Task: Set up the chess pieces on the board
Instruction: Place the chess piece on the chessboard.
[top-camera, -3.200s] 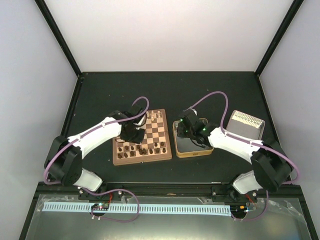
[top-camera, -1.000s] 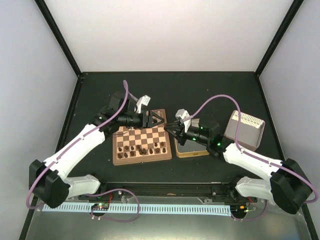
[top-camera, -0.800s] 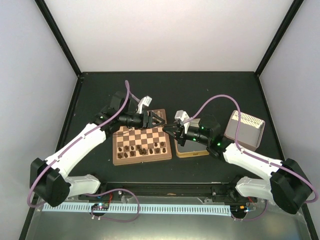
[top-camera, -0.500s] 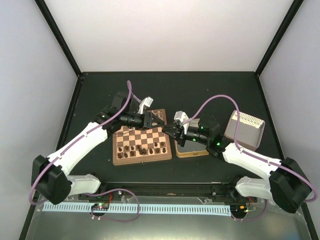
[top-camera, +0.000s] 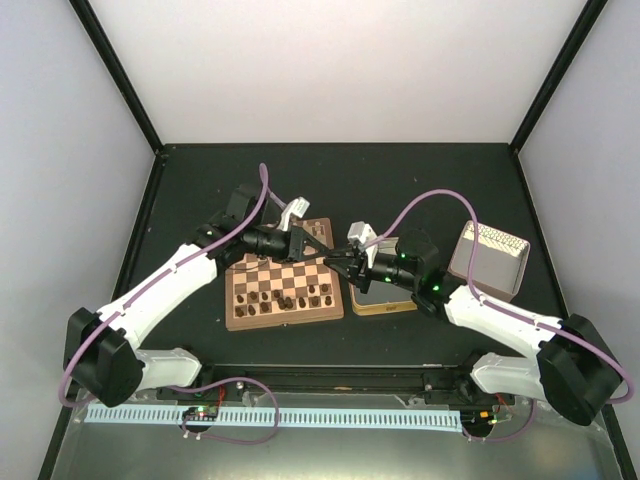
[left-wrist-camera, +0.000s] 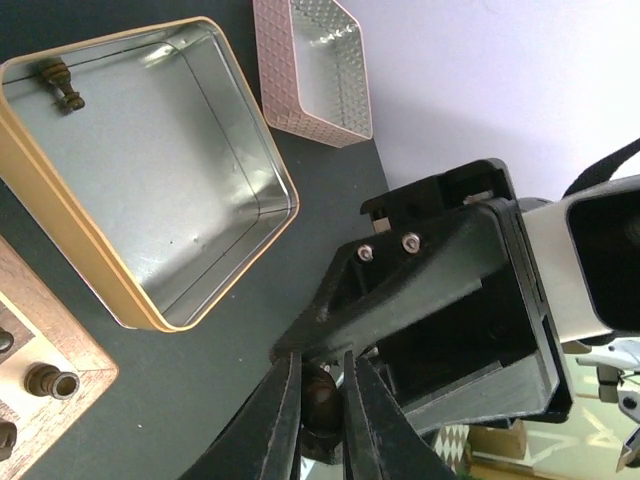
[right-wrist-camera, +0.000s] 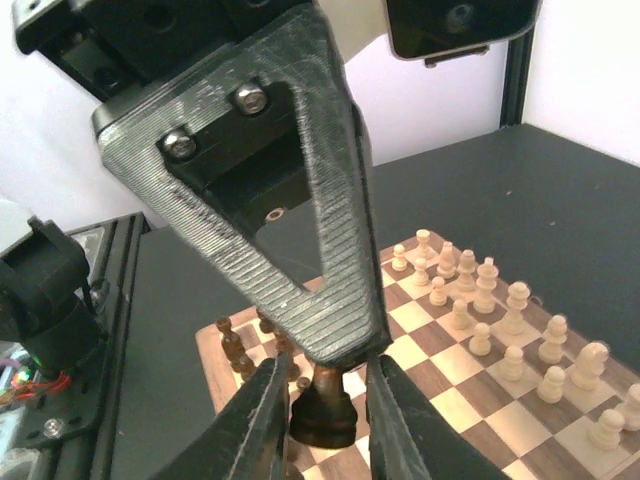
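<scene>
Over the right edge of the board (top-camera: 285, 322) my two grippers meet tip to tip. My left gripper (left-wrist-camera: 320, 400) is shut on the top of a dark brown chess piece (right-wrist-camera: 322, 410). My right gripper (right-wrist-camera: 325, 420) straddles that piece's base, its jaws open a little with a thin gap on each side. From the top view the meeting point is the left gripper (top-camera: 328, 257) against the right gripper (top-camera: 338, 259). More dark chess pieces (right-wrist-camera: 235, 345) stand at the board's near rows. One dark piece (left-wrist-camera: 62, 82) lies in the metal tin (left-wrist-camera: 215, 30).
Cream chessmen (right-wrist-camera: 480, 285) line the board's far rows. The gold-rimmed tin (top-camera: 385, 305) sits just right of the board, under my right arm. A pink patterned tray (top-camera: 487, 260) stands further right. Black frame posts border the table.
My left gripper reached right to the right gripper and closed on the dark piece it held. The right gripper's jaws have eased apart slightly.
</scene>
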